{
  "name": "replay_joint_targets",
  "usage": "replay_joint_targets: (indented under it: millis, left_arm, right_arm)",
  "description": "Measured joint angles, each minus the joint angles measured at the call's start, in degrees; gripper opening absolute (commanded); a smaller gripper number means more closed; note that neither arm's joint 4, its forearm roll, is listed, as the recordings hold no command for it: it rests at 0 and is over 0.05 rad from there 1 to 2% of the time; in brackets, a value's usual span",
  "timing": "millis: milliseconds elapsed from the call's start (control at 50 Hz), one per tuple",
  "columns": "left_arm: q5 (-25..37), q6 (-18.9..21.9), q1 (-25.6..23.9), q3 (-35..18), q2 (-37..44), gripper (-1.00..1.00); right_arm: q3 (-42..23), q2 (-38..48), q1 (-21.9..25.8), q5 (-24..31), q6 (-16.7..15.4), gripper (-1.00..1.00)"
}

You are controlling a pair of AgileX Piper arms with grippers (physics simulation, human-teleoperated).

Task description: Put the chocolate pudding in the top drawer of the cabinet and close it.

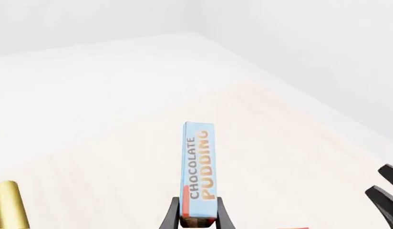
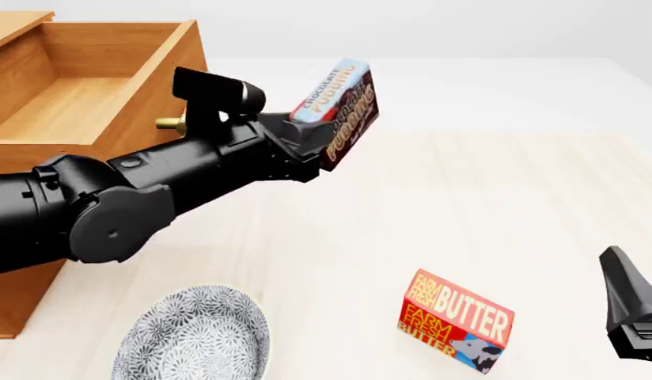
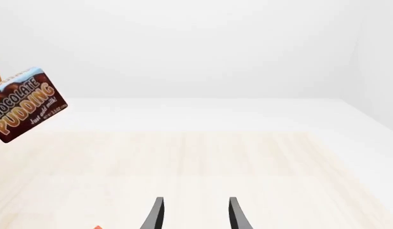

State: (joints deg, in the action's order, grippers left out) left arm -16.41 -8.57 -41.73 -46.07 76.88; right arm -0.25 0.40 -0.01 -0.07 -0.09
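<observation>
Pale wood tabletop [image 2: 495, 206] lies beneath the chocolate pudding [image 2: 342, 111], held aloft and tilted by the left gripper [image 2: 317, 142], clamped on its lower end, just beside the open top drawer [image 2: 89, 87]. Right gripper [image 3: 193, 214] waits, fingers parted, near a butter box [image 2: 455, 319].

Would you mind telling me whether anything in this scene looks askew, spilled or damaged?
Nothing stands out. The thin brown-and-blue chocolate pudding box is tilted only because the left gripper holds it in the air beside the open orange-brown wooden top drawer. The red butter box sits at an angle on the table, undamaged.
</observation>
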Motion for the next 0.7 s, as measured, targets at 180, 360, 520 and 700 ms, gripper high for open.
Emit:
replay_joint_targets:
  millis: [180,360,520,700]
  left_arm:
    - [3.3,1.8,0.7,-1.5,-3.1,-1.0]
    - [5.1,4.3,2.0,-2.3,-5.5,-1.0]
    - [5.8,6.3,4.1,-2.9,-6.9,-1.0]
    - [7.4,7.9,6.0,-4.4,-8.2,-1.0]
  right_arm:
    - [0.0,0.0,0.0,0.0,0.0,1.0]
    - [0.0,0.0,0.0,0.0,0.0,1.0]
    - [0.0,0.0,0.0,0.0,0.0,1.0]
    - [0.0,0.0,0.0,0.0,0.0,1.0]
